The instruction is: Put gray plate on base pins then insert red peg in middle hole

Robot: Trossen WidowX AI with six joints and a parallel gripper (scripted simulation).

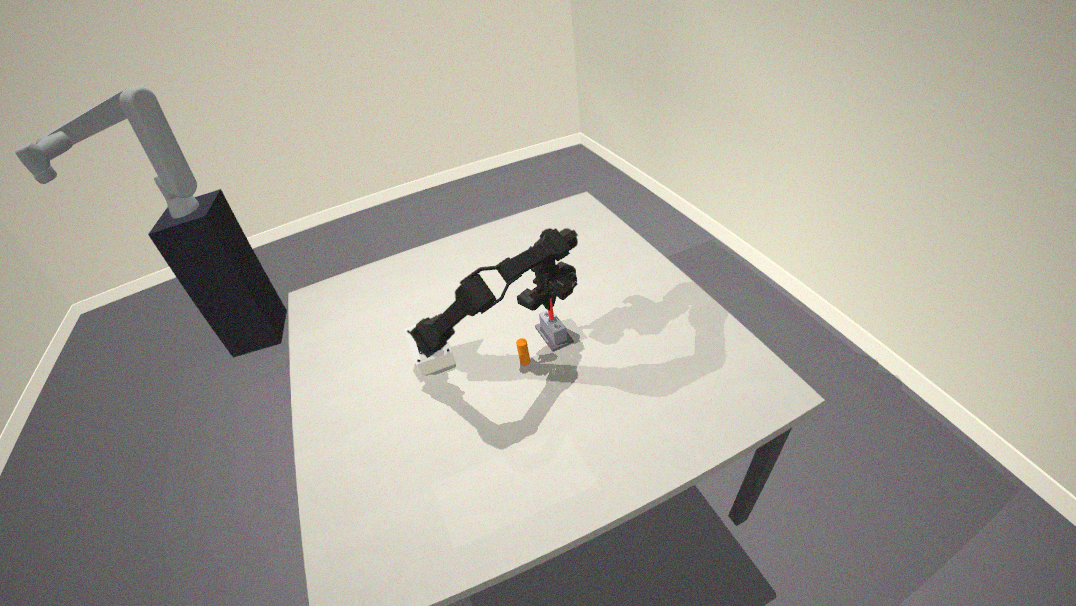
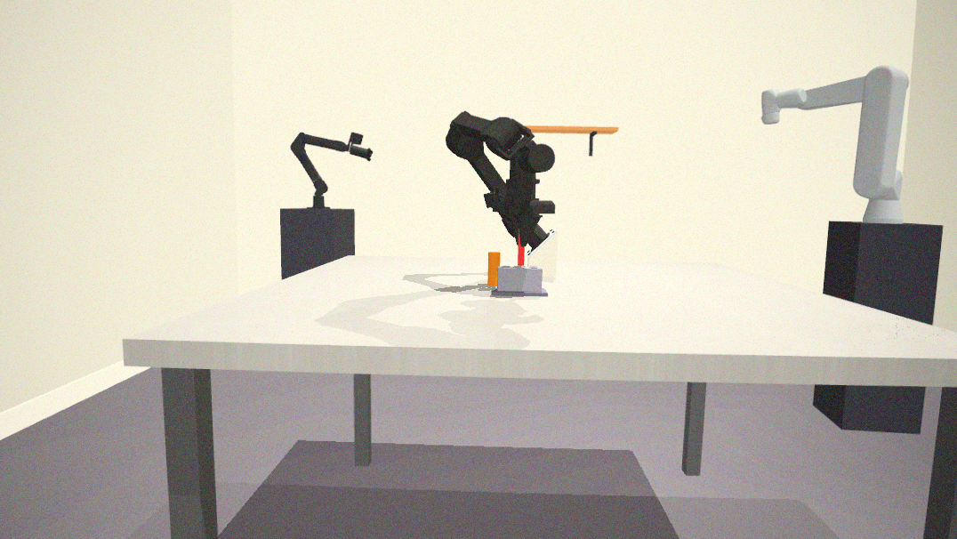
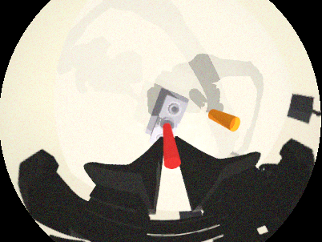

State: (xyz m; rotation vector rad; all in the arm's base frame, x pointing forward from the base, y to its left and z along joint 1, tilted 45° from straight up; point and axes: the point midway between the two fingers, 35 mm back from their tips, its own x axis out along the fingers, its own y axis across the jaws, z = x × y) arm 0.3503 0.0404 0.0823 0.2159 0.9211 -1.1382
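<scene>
My gripper (image 1: 550,302) (image 2: 520,242) (image 3: 168,139) is shut on the red peg (image 1: 551,312) (image 2: 520,255) (image 3: 171,150). It holds the peg roughly upright over the gray plate (image 1: 554,331) (image 2: 520,278) (image 3: 181,102). The plate lies flat on the darker base (image 1: 561,347) (image 2: 518,293). In the wrist view the peg's lower end overlaps the plate's middle hole. In the exterior view that end is at about the plate's top face. Whether the tip is just inside the hole or just above it cannot be told. The pins are partly hidden.
An orange cylinder (image 1: 523,353) (image 2: 493,269) (image 3: 223,119) stands upright on the white table (image 1: 640,444) (image 2: 636,321), close beside the base. My arm's mount (image 1: 436,364) is on the table too. Other arms stand on dark pedestals (image 1: 218,278) (image 2: 877,268) off the table.
</scene>
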